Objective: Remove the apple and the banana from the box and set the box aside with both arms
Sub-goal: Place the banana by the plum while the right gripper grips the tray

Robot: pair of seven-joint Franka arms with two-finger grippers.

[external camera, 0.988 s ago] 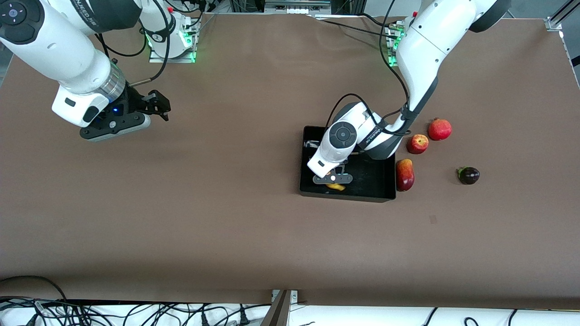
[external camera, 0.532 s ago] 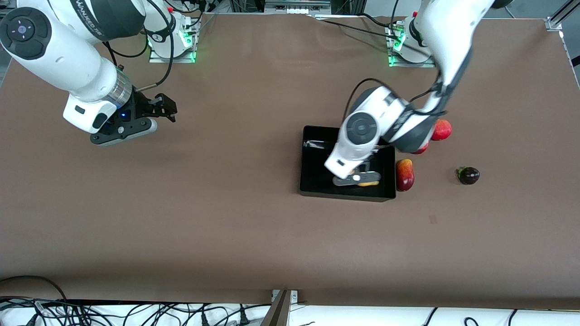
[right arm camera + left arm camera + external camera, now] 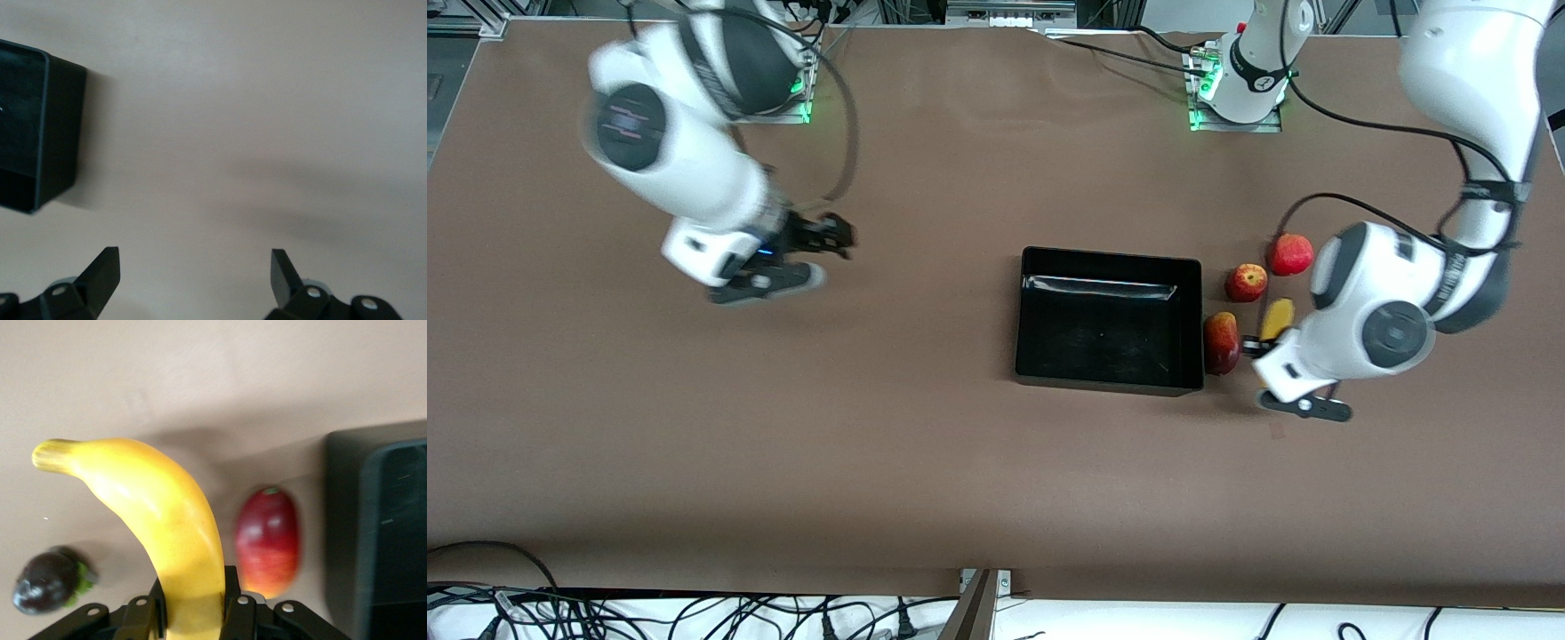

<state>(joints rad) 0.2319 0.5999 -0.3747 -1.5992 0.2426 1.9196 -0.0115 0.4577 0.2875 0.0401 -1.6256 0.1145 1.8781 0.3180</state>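
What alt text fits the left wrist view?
The left end effector grips a yellow banana above the brown table. Below lie a red mango-like fruit, a dark purple fruit and the black box's corner.

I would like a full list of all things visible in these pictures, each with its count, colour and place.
box: one, black, nothing inside, on the table near its middle.
banana: one, yellow, held in the left gripper over the table beside the box, toward the left arm's end.
apple: one, red with yellow streaks, on the table beside the box.
oblong red fruit: one, red, right beside the box wall, nearer the front camera than the apple.
round red fruit: one, red, beside the apple.
dark purple fruit: one, with a green stem.
table: one, brown.
left gripper: black, shut on the banana.
right gripper: black, open, over bare table.
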